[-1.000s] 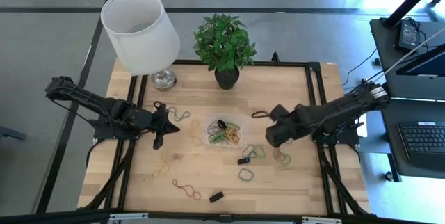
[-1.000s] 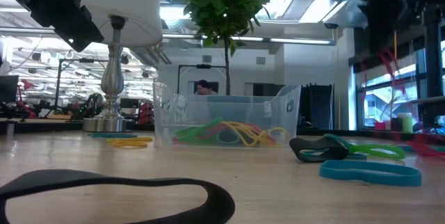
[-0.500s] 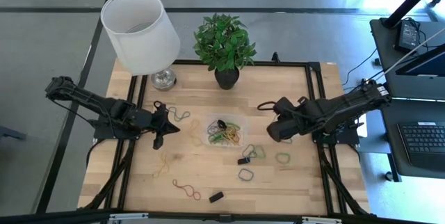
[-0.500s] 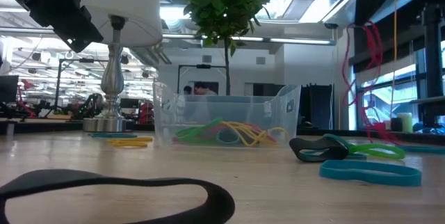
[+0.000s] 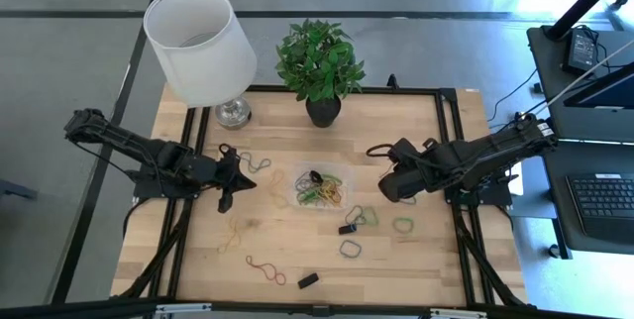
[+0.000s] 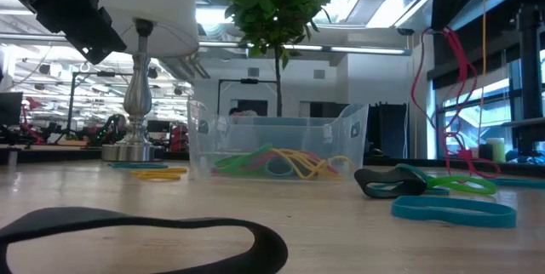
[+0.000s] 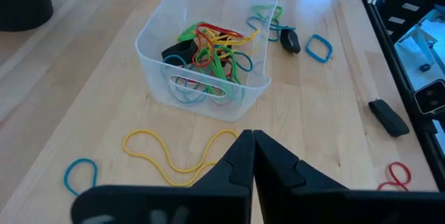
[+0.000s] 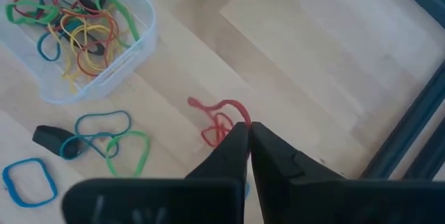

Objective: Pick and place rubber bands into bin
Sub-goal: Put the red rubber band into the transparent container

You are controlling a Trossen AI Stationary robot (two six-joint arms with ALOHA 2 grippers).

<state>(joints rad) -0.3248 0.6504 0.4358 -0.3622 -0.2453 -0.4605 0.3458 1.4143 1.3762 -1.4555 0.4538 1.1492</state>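
A pale wooden table (image 5: 277, 250) in a bright workshop. The right gripper (image 8: 248, 128), right of the bin (image 5: 319, 186), pinches a dangling red rubber band (image 6: 443, 87). The left gripper (image 7: 252, 137) waits shut, left of it.

Looked straight down from above on the whole table (image 5: 396, 260); looked level from table-top height toward the room; looked forward and down from each wrist, close over the wood. Shared in all four: the bin (image 5: 319, 188) (image 6: 277, 142) (image 7: 201, 64) (image 8: 76, 36)
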